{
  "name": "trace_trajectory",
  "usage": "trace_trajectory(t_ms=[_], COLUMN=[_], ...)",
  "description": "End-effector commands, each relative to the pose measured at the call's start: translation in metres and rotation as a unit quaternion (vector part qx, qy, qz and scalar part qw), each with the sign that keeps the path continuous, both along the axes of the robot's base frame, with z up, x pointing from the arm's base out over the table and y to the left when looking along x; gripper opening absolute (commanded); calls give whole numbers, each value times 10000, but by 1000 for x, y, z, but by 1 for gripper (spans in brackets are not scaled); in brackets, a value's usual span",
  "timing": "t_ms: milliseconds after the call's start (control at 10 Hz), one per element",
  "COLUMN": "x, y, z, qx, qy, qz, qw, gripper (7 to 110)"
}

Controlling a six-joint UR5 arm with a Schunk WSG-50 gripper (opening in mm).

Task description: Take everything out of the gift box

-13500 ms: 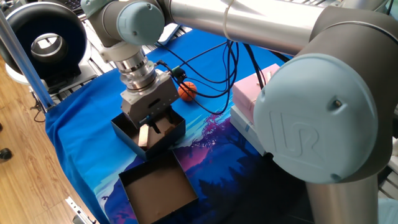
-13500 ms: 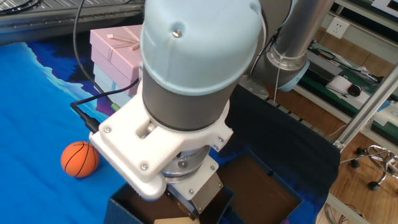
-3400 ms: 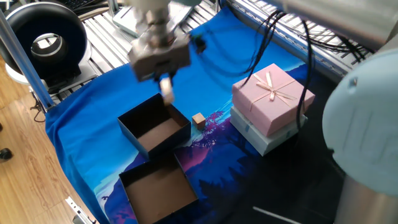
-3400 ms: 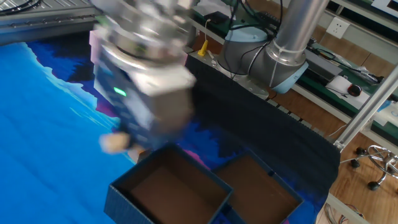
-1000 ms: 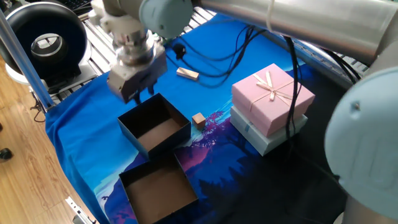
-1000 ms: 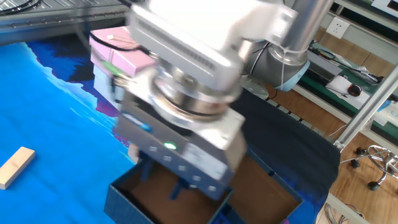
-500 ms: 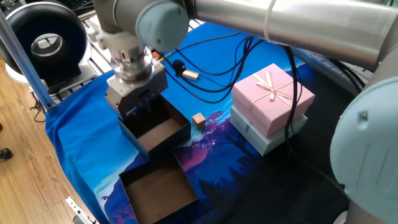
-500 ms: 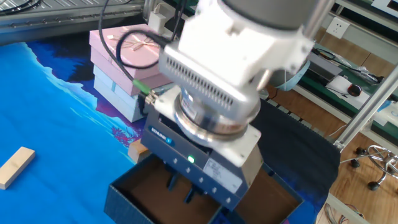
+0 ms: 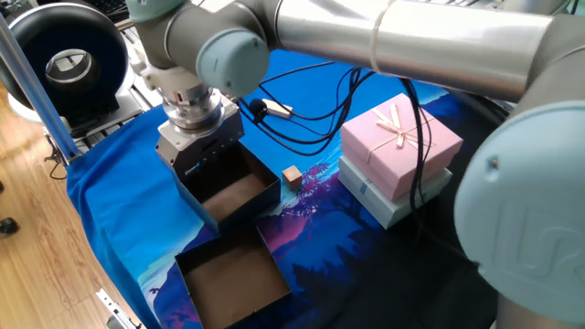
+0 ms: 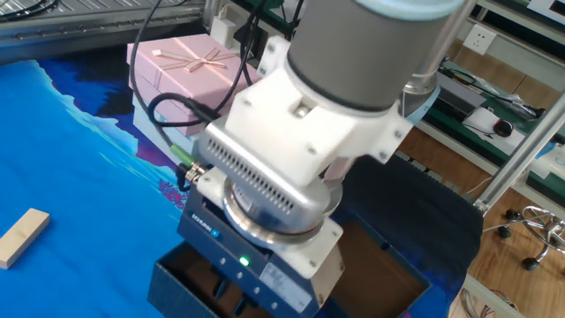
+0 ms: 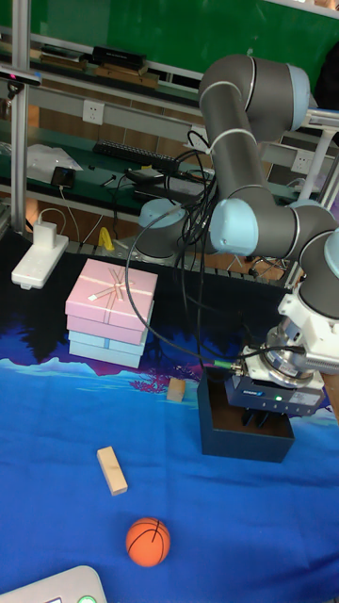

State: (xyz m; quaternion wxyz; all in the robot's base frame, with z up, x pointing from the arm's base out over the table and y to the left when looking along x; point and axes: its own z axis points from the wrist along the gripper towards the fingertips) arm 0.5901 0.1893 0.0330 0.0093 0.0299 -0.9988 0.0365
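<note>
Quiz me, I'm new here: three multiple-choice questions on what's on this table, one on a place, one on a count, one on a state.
1. Where is the orange ball?
A. in the gift box
B. on the blue cloth
C. on the pink box

2. How many small items lie out on the cloth?
A. one
B. two
C. three

3. Where is the gripper?
A. lowered into the gift box
B. high over the pink box
C. resting on the ball

Answers:
1 B: it sits on the blue cloth.
2 C: ball, wooden bar and wooden cube.
3 A: its fingers dip inside the gift box.
</note>
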Motion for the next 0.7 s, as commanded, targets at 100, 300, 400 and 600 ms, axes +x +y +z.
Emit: trace_trajectory(t_ms=[100,300,400,600], x=[5,-1,-6,-12], y=[0,0,-1,-3], z=[-2,5,11,19], qx=[35,35,27,11], qy=[-49,13,75,150], qz=[-27,-24,-21,-35], qw=[10000,10000,10000,9999], gripper=[22,22,22,22])
